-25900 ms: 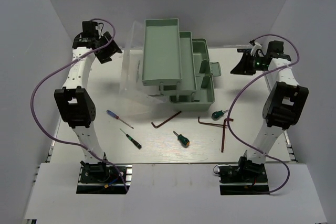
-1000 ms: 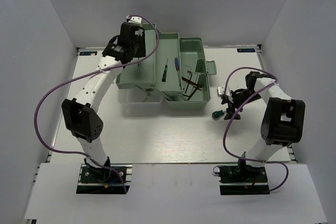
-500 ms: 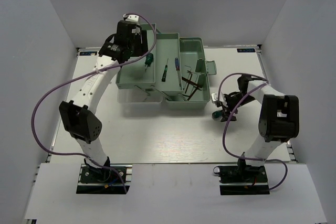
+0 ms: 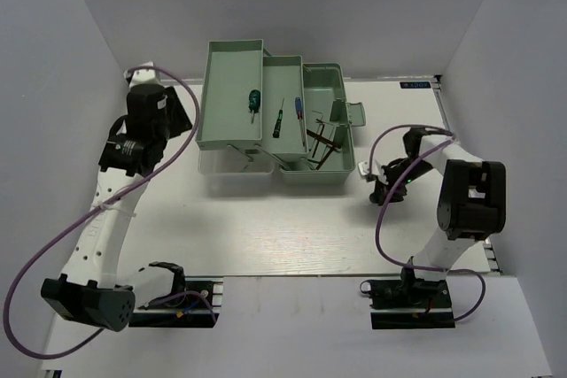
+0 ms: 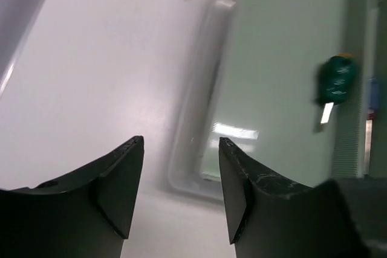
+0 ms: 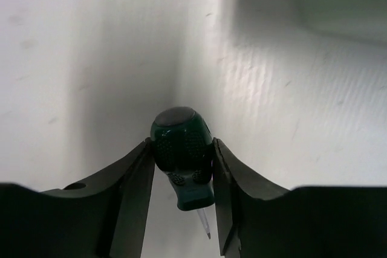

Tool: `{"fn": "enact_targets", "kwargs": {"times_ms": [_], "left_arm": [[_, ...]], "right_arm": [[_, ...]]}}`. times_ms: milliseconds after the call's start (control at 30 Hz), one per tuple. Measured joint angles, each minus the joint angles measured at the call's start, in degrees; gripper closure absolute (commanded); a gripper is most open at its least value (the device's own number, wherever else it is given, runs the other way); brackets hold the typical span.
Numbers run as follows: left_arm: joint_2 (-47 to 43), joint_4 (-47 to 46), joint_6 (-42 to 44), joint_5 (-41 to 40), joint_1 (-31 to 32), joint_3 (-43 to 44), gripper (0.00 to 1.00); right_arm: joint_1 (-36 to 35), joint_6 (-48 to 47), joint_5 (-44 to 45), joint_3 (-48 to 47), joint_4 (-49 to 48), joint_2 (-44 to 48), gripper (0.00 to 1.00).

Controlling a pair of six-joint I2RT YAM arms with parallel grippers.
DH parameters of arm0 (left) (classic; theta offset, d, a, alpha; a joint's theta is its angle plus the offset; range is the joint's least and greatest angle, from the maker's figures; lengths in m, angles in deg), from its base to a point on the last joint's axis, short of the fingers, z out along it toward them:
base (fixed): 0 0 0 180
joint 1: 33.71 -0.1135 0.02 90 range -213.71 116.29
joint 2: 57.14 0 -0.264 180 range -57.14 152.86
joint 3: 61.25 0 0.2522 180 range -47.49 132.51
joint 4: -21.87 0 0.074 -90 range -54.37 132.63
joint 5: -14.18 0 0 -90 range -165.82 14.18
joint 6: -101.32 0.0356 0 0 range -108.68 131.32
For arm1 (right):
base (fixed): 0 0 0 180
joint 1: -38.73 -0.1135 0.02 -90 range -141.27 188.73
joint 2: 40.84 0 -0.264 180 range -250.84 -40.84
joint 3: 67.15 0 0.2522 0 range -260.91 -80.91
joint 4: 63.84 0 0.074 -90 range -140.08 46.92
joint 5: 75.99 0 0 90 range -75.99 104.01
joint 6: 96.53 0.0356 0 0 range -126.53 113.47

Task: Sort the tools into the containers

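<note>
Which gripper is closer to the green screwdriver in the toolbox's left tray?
Left. The left gripper is beside the tray holding the green screwdriver; the right gripper grips another screwdriver right of the toolbox.

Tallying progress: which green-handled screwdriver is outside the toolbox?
The screwdriver in the right gripper, right of the toolbox; the other screwdriver lies in the leftmost tray.

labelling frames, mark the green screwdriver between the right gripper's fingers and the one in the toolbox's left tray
gripped stubby green-handled screwdriver (image 6: 181, 154): right wrist view, handle
second green-handled screwdriver (image 4: 253, 97): top external view, handle
</note>
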Motion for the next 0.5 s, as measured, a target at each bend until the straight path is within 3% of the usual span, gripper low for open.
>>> {"fn": "enact_targets", "kwargs": {"times_ms": [133,267,367,500], "left_arm": [[-1.7,-0.3,-5.0,2.2,-6.0,-10.8,0.34],[-1.1,-0.6,-8.7,7.8,-13.0,-17.9,0.33],[0.0,-2.1,-11.0,12.1,-17.4,-20.2,0.33],[1.4,-5.9,-12.9,16.4,-19.2,-21.4,0.31]], "right_arm": [[4.1,-4.5,-3.3,-9.0,15.1,3.6,1.0],[3.4,-0.2,-13.2,-28.0,18.7,7.5,1.0],[-0.5,12.9,-20.7,-39.7,18.6,9.6,1.0],[-10.7,39.6,-24.3,-41.1,6.3,11.1,1.0]]}}
